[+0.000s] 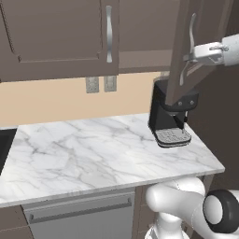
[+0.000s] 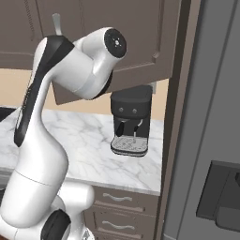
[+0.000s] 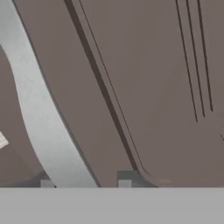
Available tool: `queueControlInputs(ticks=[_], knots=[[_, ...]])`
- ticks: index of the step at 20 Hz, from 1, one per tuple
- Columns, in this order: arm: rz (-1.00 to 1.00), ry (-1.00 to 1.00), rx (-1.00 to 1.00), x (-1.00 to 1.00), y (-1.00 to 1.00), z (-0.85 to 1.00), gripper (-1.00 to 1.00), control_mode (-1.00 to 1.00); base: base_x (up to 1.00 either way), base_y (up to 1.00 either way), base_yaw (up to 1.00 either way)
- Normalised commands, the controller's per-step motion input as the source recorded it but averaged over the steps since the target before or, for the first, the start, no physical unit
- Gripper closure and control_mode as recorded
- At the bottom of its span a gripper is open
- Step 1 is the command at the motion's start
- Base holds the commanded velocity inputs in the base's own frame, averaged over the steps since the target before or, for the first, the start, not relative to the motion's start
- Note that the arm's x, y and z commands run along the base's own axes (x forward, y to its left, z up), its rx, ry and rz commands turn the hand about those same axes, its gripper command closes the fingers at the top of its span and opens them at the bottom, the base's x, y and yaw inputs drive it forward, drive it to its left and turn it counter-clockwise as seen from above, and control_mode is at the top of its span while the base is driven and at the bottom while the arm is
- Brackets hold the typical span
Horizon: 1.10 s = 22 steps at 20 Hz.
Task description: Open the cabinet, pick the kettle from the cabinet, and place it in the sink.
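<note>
We have the gripper (image 1: 190,58) closed around the silver handle (image 1: 191,35) of the cabinet (image 1: 56,37), its right door (image 1: 196,46) swung out above the coffee machine (image 1: 169,119) on the bench (image 1: 93,154), because the kettle must be inside.
</note>
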Motion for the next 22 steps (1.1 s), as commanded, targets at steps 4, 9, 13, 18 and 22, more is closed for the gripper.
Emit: queueControlInputs(ticks=[4, 9, 13, 18, 22], knots=[[0.09, 0.00, 0.00, -0.05, -0.01, 0.00, -1.00, -1.00, 0.00, 0.00, 0.00], [0.10, 0.00, 0.00, -0.08, 0.00, 0.00, -1.00, -1.00, 0.00, 0.00, 0.00], [0.09, -0.01, 0.00, -0.11, 0.00, 0.00, -1.00, -1.00, 0.00, 0.00, 0.00], [0.08, -0.05, 0.00, -0.30, -0.09, 0.04, -1.00, -1.00, 0.00, 0.00, 0.00], [0.05, -0.12, 0.00, -0.71, -0.07, 0.00, -1.00, -1.00, 0.00, 0.00, 0.00]])
